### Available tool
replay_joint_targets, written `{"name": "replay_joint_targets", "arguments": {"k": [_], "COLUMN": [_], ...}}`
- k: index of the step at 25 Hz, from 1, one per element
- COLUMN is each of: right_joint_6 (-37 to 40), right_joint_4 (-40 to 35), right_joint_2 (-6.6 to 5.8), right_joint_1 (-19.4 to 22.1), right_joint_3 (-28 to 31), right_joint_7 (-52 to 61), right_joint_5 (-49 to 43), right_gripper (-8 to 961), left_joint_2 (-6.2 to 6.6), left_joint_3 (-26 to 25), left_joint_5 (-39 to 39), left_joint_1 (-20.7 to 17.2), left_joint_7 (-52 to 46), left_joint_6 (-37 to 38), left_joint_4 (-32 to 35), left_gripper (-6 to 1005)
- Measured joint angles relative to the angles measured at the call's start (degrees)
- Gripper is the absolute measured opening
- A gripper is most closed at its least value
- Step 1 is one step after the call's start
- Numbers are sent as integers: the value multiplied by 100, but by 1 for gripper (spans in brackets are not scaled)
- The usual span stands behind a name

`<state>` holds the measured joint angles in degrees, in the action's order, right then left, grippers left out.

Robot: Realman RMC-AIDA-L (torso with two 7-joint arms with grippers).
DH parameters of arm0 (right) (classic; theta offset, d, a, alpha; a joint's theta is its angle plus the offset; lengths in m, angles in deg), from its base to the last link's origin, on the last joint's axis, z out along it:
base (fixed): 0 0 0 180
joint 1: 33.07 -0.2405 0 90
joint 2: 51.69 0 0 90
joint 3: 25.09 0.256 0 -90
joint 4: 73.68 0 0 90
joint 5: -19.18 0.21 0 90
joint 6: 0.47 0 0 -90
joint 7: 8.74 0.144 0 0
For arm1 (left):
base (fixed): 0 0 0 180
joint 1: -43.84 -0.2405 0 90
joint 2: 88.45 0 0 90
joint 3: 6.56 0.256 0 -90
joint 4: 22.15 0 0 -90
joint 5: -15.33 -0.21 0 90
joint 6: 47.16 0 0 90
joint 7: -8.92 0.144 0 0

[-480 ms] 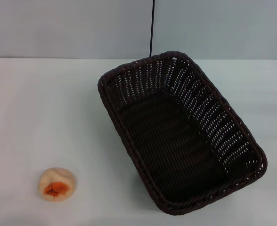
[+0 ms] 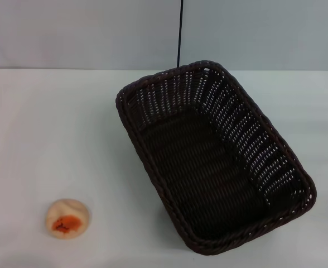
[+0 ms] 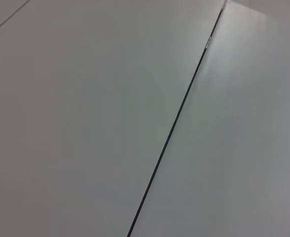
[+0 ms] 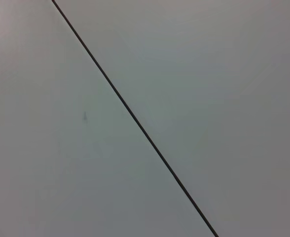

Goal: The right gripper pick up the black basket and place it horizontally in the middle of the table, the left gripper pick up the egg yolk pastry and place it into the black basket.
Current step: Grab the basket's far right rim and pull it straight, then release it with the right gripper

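1. Two task things show in the head view, both on the white table (image 2: 52, 123). The black basket (image 2: 211, 159) fills the centre and right of the frame, lying askew, one corner toward the upper middle and another toward the lower right. The egg yolk pastry (image 2: 67, 218) sits at the lower left, well apart from the basket. Neither gripper appears here.
2. Handling, as a judgement: the woven basket looks light and fairly stiff, and its braided rim offers the best hold, a long side pinched through the open weave. The pastry looks soft and crumbly, so a gentle squeeze across its sides suits it.
3. Left wrist view: only a plain pale surface crossed by a thin dark line; the left gripper's state cannot be told.
4. Right wrist view: the same kind of blank surface and line; the right gripper is unseen too.
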<state>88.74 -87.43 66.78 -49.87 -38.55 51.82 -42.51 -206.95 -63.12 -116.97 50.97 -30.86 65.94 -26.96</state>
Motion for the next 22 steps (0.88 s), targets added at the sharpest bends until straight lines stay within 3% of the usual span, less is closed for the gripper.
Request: {"name": "replay_joint_targets", "arguments": {"k": [7, 12, 18, 22], "right_joint_6": [59, 54, 189, 721], "right_joint_4": [-149, -830, -2686, -3850], "right_joint_2": [-6, -12, -157, -336], "right_joint_1": [8, -52, -336, -703], "right_joint_3": [0, -6, -394, -735], "right_joint_7": [41, 833, 3015, 4443], "right_joint_5": [-259, -1100, -3193, -4597], "right_gripper": [382, 500, 650, 649], "left_joint_2": [2, 3, 3, -2], "left_joint_3": [-9, 2, 5, 5], "left_joint_5": [9, 17, 6, -10], "left_joint_1": [-1, -2, -2, 5], "left_joint_7": [-10, -12, -13, -13], "left_joint_6": [-26, -8, -7, -34], "left_joint_4": [-40, -39, -38, -37], "left_gripper": [653, 707, 728, 728]}}
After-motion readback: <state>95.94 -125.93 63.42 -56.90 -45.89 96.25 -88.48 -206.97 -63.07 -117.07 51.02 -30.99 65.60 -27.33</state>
